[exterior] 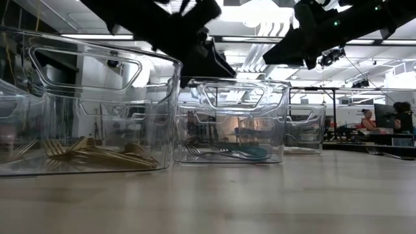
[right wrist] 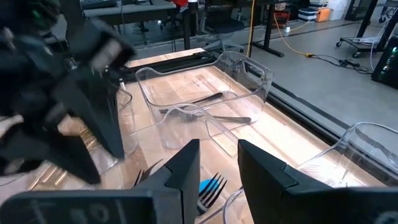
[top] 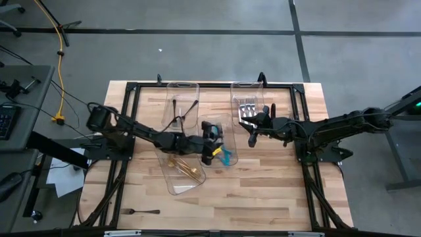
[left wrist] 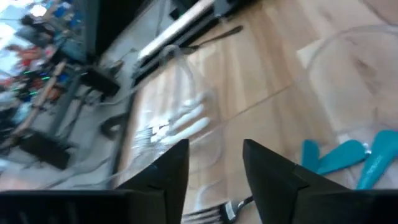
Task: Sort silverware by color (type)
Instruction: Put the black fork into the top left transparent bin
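Note:
Four clear bins stand on the wooden table. The middle bin (top: 217,125) holds teal-handled pieces (top: 227,157), which also show in the left wrist view (left wrist: 348,155). Black utensils (top: 182,108) lie in the far left bin. Silver forks (top: 248,108) lie in the far right bin, and gold pieces (top: 181,168) in the near left bin. My left gripper (left wrist: 214,168) hovers over the middle bin, open, with nothing between its fingers. My right gripper (right wrist: 217,168) hangs beside the silver bin, open and empty. A loose fork (top: 139,212) lies flat near the table's front left corner.
The bins crowd the table's middle and far half, and both arms reach in over them. Black frame rails (top: 125,131) run along the table's left and right sides. Bare wood (top: 263,197) lies toward the near edge. A person (exterior: 370,120) sits far off in the room.

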Tool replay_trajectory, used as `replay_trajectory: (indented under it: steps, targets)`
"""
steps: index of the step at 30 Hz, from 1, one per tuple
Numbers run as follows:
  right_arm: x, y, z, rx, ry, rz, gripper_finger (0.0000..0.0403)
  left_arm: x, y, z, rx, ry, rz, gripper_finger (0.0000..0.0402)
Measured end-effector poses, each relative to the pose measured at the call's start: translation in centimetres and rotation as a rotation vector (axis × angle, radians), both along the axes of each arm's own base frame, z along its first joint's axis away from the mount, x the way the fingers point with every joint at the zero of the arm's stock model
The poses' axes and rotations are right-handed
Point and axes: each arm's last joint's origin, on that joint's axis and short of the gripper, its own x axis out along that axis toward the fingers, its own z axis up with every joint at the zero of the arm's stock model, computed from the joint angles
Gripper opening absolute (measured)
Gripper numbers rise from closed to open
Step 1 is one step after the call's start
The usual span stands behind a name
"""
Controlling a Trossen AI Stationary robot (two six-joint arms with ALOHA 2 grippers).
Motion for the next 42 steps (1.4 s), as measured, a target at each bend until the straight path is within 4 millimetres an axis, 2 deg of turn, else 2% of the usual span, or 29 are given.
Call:
replay_trajectory:
  steps: [5,7,10,17,22,28,42]
  targets:
    - [0.0,0.0,-0.1,0.000,0.012,0.000,0.0103,-2.4,-0.7,3.5,-0.033,-0.069,0.031,0.0166]
    - [0.0,0.0,-0.2,0.000,0.017,0.000,0.0103,-4.0,-0.4,4.9,-0.094,-0.133,0.047,0.0167]
    - [0.0,0.0,-0.2,0.000,0.017,0.000,0.0103,-7.1,0.7,5.9,-0.205,-0.239,0.095,0.0167]
    - [0.1,0.0,0.4,-0.020,-0.029,0.005,0.0103,-15.1,3.1,5.4,-0.479,-0.625,0.009,0.0168]
    - [0.2,0.0,0.9,-0.043,-0.074,0.010,0.0103,-18.8,3.7,4.8,-0.613,-0.764,-0.094,0.0168]
    - [0.2,0.0,0.9,-0.060,-0.074,0.013,0.0103,-20.3,3.7,5.0,-0.650,-0.787,-0.129,0.0168]
    - [0.2,0.0,1.0,-0.057,-0.079,0.012,0.0103,-20.1,3.7,4.7,-0.647,-0.760,-0.120,0.0168]
